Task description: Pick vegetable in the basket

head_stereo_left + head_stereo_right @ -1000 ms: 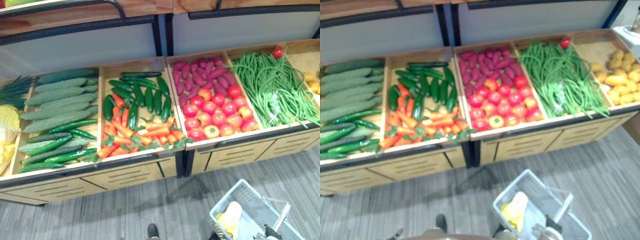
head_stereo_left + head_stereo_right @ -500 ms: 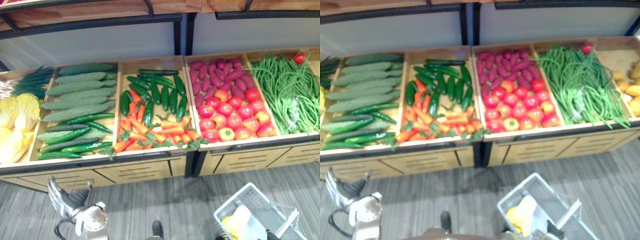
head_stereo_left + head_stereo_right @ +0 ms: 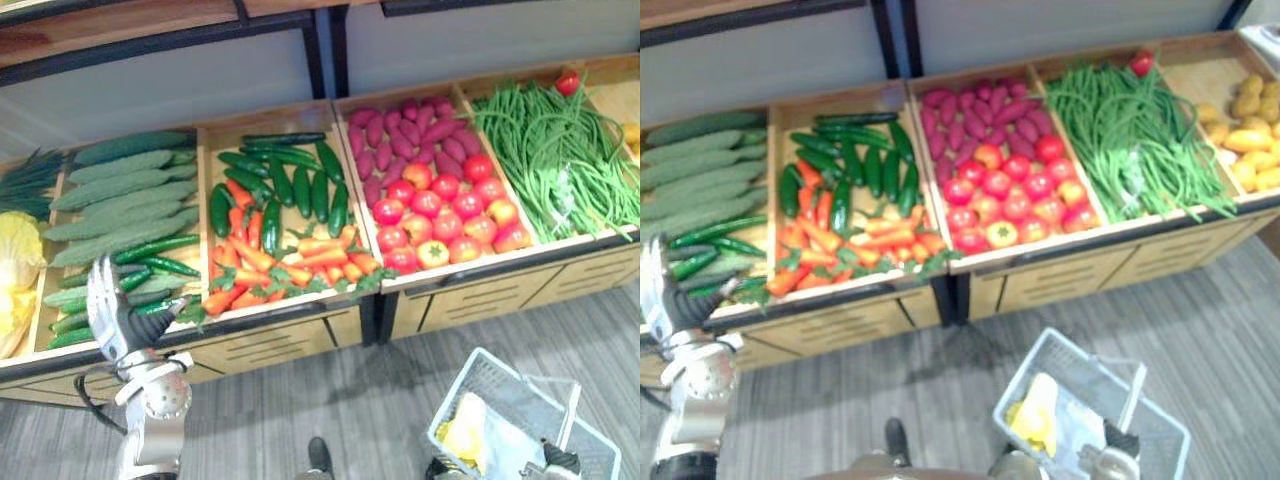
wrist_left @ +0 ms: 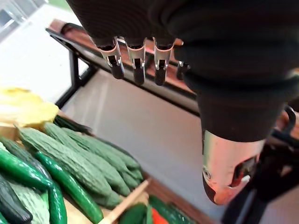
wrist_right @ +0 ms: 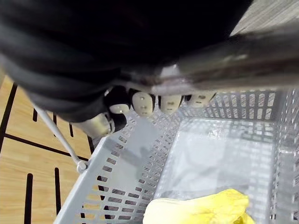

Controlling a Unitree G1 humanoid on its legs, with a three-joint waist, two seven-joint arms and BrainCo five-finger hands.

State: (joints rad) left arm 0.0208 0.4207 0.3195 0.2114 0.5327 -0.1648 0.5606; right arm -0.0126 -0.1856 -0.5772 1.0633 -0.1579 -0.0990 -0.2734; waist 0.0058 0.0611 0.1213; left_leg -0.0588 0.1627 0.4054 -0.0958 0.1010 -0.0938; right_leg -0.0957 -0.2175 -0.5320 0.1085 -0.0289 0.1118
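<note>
Wooden stand (image 3: 300, 340) runs across the view, split into compartments. We judge the vegetable to pick is in the stand's left compartment, since that is where the free hand is. Grey basket (image 3: 452, 395) hangs low in front of the stand's right half, with a yellow leafy vegetable (image 3: 462, 440) already lying in it. In the stand's left compartment the bumpy gourds (image 3: 120, 190) fill the back. The smooth dark cucumbers (image 3: 150, 248) lie nearer the front edge, loosely piled and touching one another. Left hand (image 3: 112, 312) is raised at the stand's front edge, over those cucumbers, fingers (image 4: 135, 60) straight and spread, nothing held. Right hand (image 3: 560, 460) is down in front of the stand, its fingers (image 5: 142, 103) curled round the basket handle (image 5: 252, 56), carrying the basket. Handling, as we judge it: a cucumber is stiff, fairly light, long and round. Its glossy skin is likely slippery, so it could roll or squirt out of a pinch. Best to take one at mid-length, fingers wrapped across it with the thumb opposite, choosing one on top of the pile. The gourds' rough skin would grip better.
</note>
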